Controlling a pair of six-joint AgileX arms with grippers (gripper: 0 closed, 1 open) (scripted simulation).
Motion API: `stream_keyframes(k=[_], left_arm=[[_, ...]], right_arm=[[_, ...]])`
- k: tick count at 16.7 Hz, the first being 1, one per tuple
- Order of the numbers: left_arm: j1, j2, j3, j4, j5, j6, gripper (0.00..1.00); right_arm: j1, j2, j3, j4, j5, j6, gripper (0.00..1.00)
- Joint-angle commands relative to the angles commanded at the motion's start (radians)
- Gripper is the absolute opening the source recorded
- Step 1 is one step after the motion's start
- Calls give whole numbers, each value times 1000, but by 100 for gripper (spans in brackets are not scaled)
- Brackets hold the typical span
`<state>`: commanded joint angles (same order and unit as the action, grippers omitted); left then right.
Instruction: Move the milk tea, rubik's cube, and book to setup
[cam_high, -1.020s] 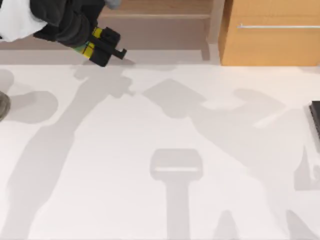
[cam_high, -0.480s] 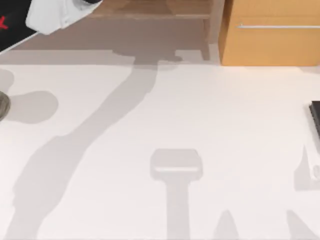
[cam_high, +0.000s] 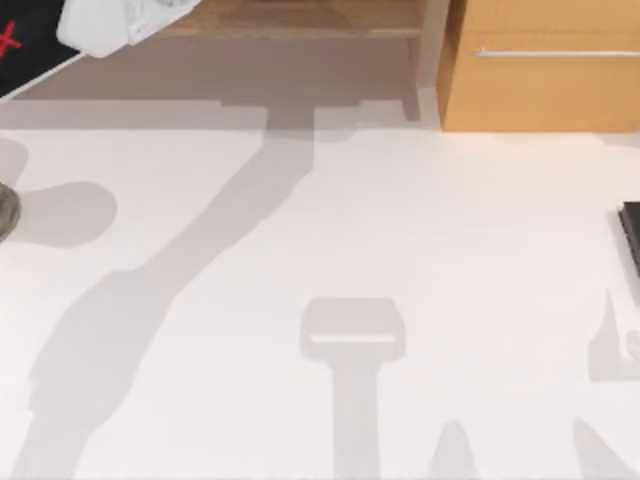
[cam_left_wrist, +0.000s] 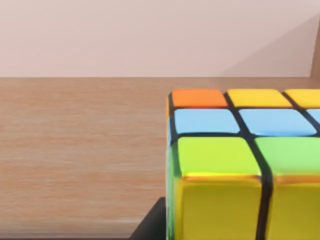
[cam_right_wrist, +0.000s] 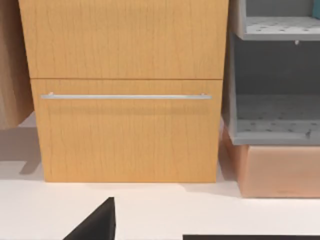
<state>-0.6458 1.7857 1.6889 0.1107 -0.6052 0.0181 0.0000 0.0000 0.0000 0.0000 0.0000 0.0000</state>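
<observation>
Left arm (cam_high: 100, 25) is carrying rubik's cube (cam_left_wrist: 240, 165) over wooden shelf (cam_left_wrist: 80, 150); jaws' state: cannot tell. Early release risks tumble.

— What furniture stands at the back?
— A wooden cabinet (cam_high: 540, 70) with a metal handle (cam_right_wrist: 125, 96), grey shelves (cam_right_wrist: 275, 115) beside it.
— And the table (cam_high: 400, 230)?
— White, with soft shadows.

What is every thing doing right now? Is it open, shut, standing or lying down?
rubik's cube: upright, right up against the left wrist camera, wooden surface behind it; whether it is gripped cannot be told.
drawer: shut, handle level, facing the right wrist camera.
grey shelf: open at the front.
left arm: at the top view's far left corner.
dark flat thing: lying at the table's right edge.
</observation>
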Motion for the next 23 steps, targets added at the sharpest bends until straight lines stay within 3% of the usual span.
stream_keyframes(k=[5,10,15,18,22,23], left_arm=[[1,9,35,19,-8,-4,0],[45,127,296,56,-18,-21,0],[108,323,527,-99,71,-12,0],[117,390,561,-170,121,-5,0],[118,393,562,-173,123,-5,0],[118,393,562,-173,123,-5,8]], right_arm=[[0,0,0,0,0,0,100],[0,0,0,0,0,0,100],[0,0,0,0,0,0,100],[0,0,0,0,0,0,100],[0,0,0,0,0,0,100],[0,0,0,0,0,0,100]])
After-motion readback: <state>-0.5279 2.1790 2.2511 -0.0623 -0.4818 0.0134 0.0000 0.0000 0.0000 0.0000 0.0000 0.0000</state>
